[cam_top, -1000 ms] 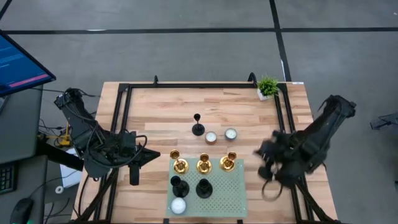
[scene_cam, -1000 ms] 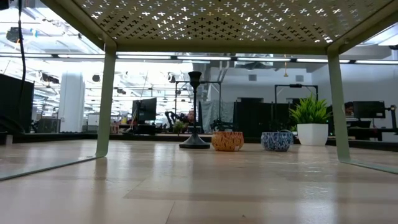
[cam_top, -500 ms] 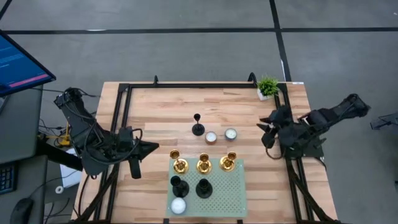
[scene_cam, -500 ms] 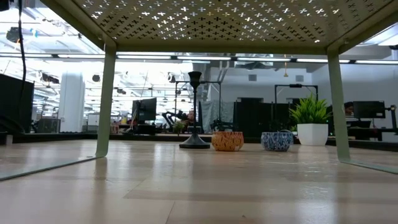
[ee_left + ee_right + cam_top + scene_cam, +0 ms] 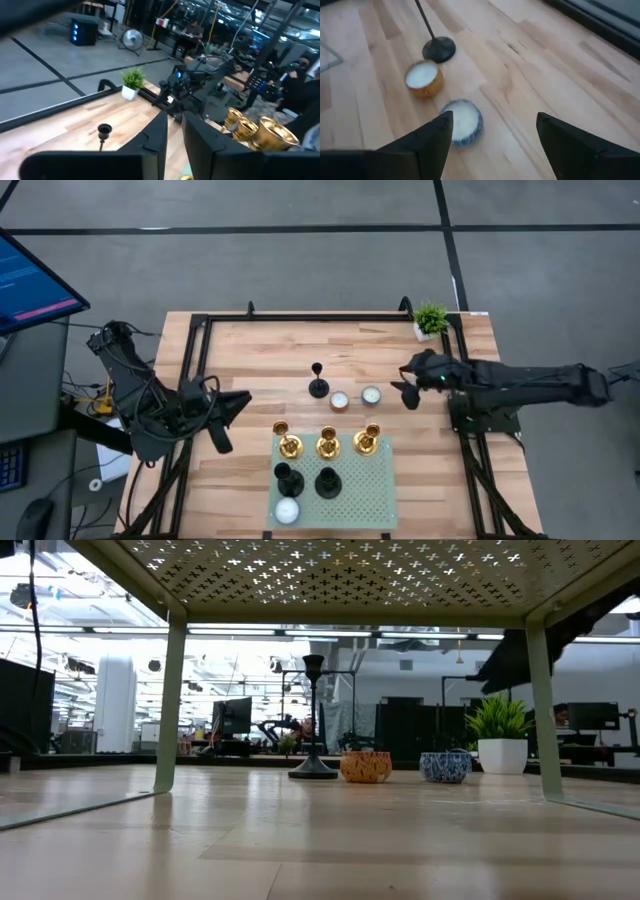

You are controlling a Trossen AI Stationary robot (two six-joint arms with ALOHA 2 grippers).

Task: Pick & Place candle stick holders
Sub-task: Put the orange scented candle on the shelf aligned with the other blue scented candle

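1. Pale green perforated metal rack (image 5: 375, 490) near the counter's (image 5: 250, 360) front edge, centre; carries five of the holders, so likely the drop spot.
2. Three shiny gold candle stick holders (image 5: 327, 445) in a row along the rack's back edge; two matte black candle stick holders (image 5: 327, 482) in the row in front of them, with a small white candle (image 5: 287, 511) at the rack's front-left corner.
3. Lone matte black slim-stemmed candle stick holder (image 5: 318, 383) upright on bare wood mid-counter, behind the rack, off it; judged one of three left to move, with the two tealight cups.
4. Orange-walled tealight cup (image 5: 339, 401) and blue patterned tealight cup (image 5: 371, 395) just beside that lone holder, toward the right edge; task items too, still to be moved.
5. Right gripper (image 5: 409, 390) reached out over the counter from the right edge, near the blue cup, fingers spread wide, nothing between them; right wrist view looks down on both cups and the lone holder's base, so aimed that way.
6. Left gripper (image 5: 174, 131) hovering at the left edge, beside the rack; fingers close together with a narrow gap, holding nothing; appears to wait.
7. Small green potted plant (image 5: 430, 319) at the back-right corner, well clear.
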